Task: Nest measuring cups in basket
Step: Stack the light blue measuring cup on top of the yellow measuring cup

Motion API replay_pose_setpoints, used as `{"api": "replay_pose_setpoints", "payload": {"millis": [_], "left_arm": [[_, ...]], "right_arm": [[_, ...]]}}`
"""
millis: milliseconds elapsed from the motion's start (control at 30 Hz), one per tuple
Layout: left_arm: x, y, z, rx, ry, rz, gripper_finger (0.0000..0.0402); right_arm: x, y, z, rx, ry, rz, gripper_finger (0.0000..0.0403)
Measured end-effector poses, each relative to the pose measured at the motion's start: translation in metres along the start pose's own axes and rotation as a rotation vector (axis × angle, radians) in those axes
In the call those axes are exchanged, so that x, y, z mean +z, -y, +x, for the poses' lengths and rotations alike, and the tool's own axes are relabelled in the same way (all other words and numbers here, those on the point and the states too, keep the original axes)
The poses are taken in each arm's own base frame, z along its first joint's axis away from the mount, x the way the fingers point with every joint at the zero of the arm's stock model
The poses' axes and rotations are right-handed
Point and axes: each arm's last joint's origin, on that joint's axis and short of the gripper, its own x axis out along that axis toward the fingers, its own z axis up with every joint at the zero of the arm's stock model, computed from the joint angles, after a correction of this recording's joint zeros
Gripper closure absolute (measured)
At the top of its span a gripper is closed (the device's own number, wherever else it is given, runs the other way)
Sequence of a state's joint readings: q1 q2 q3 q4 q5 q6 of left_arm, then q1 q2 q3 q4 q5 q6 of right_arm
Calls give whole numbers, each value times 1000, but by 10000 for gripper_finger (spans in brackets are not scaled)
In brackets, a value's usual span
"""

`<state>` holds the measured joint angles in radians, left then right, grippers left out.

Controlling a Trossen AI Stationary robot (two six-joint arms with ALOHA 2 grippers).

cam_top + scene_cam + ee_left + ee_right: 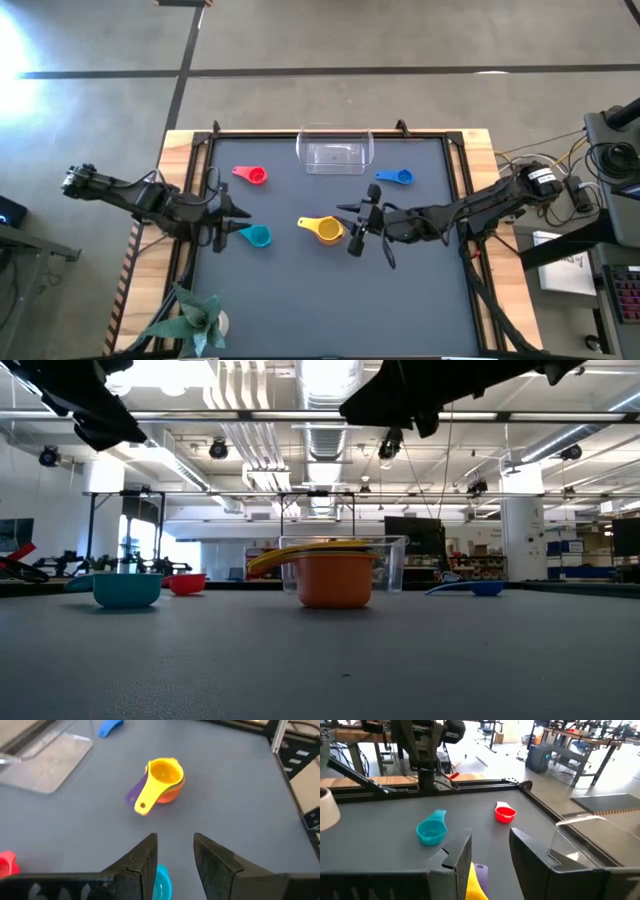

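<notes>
Right gripper (pixel 357 222) hovers with fingers parted just beside the nested stack of measuring cups (pixel 327 229), yellow on top, at mid-table. Left gripper (pixel 226 221), also parted, sits beside the light blue cup (pixel 257 236). Red cup (pixel 252 175) and blue cup (pixel 398 177) flank the clear basket (pixel 335 153) at the table's far edge.

an orange measuring cup (pixel 334 580), with a yellow cup (pixel 300 552) nested on top, is seen at the centre of the grey table (pixel 320 660). the clear basket (pixel 390 560) is set just behind it, toward 12 o'clock. a light blue cup (pixel 127 589) is placed at 9 o'clock, with a red cup (pixel 186 583) beyond it, and a blue cup (pixel 480 588) is laid at 3 o'clock. dark arm parts are shown overhead at 11 and 1 o'clock, against ceiling pipes and lights.
</notes>
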<state>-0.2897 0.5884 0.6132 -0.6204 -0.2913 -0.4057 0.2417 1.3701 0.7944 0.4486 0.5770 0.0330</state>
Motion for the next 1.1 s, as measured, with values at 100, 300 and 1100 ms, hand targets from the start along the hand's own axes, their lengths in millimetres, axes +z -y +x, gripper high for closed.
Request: {"api": "replay_pose_setpoints", "payload": {"millis": [100, 300, 1100], "left_arm": [[-3, -1, 0, 12, -28, -12, 293], [-4, -1, 1, 21, -48, -16, 293], [-3, 2, 12, 95, -232, 15, 254]], "right_arm": [[-2, 0, 1, -1, -7, -19, 281], [-2, 1, 2, -5, -6, -36, 282], [1, 2, 2, 73, 6, -77, 284]]}}
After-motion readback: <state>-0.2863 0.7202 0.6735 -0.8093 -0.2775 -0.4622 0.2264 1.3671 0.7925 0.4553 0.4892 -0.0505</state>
